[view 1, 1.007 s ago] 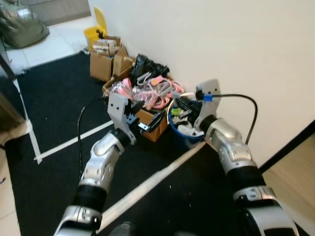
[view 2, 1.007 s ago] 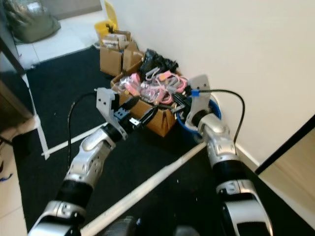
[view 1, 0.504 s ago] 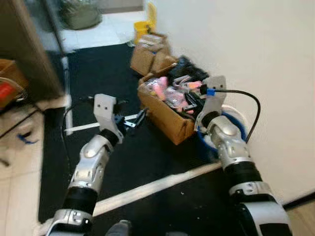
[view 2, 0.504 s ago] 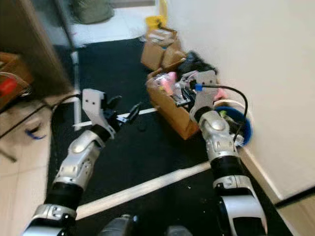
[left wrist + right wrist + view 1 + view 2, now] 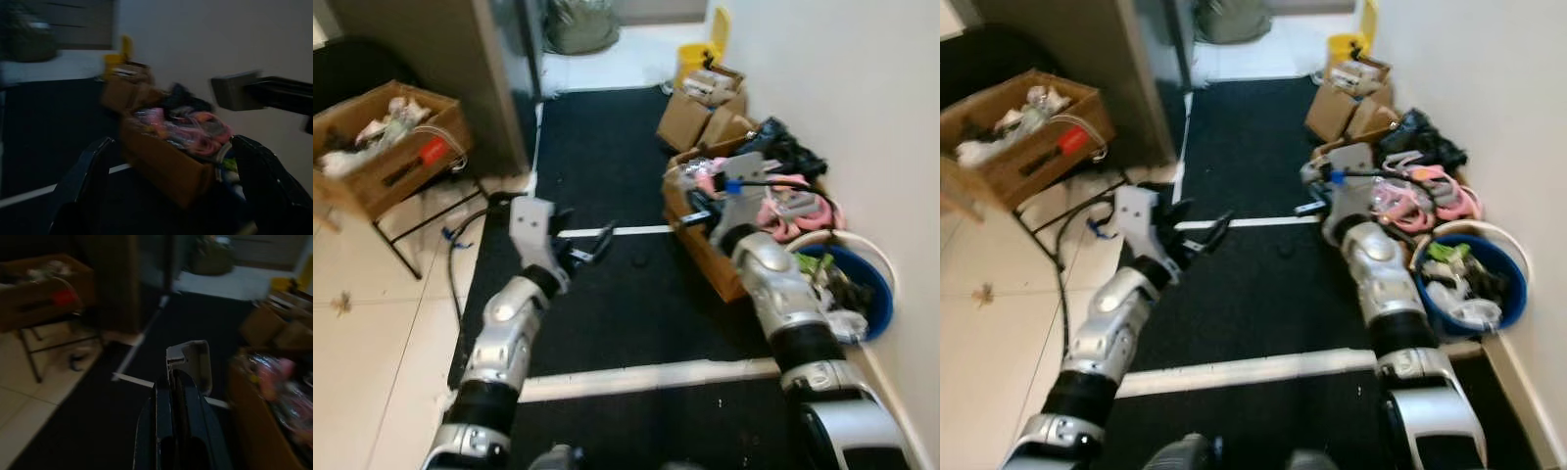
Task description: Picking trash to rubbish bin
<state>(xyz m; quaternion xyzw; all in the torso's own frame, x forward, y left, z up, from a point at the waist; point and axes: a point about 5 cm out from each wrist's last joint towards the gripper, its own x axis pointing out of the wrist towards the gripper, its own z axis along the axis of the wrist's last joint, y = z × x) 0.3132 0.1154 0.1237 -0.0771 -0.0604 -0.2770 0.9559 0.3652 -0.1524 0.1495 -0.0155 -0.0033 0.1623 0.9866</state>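
Note:
The blue rubbish bin (image 5: 869, 305) stands against the wall on the right, with scraps of trash inside it. Beside it is a cardboard box (image 5: 707, 247) heaped with pink hangers. A small dark scrap (image 5: 1285, 250) lies on the black carpet between my arms. My left gripper (image 5: 590, 246) hovers over the carpet, and its fingers (image 5: 80, 186) are spread wide with nothing between them. My right gripper (image 5: 1308, 207) is held in front of the hanger box, and its fingers (image 5: 164, 411) are pressed together. A pale grey plate (image 5: 190, 364) shows just past their tips.
An open cardboard box (image 5: 386, 142) of oddments sits on a metal stand over the tiled floor on the left. A dark panel (image 5: 460, 59) rises behind it. White tape lines (image 5: 646, 377) cross the carpet. More boxes (image 5: 700, 108) and a yellow bin (image 5: 700, 59) stand farther back along the right wall.
The camera has swung left, so the bin and hanger box now sit at the right and the tiled floor has come into view. The right gripper has left the bin's rim.

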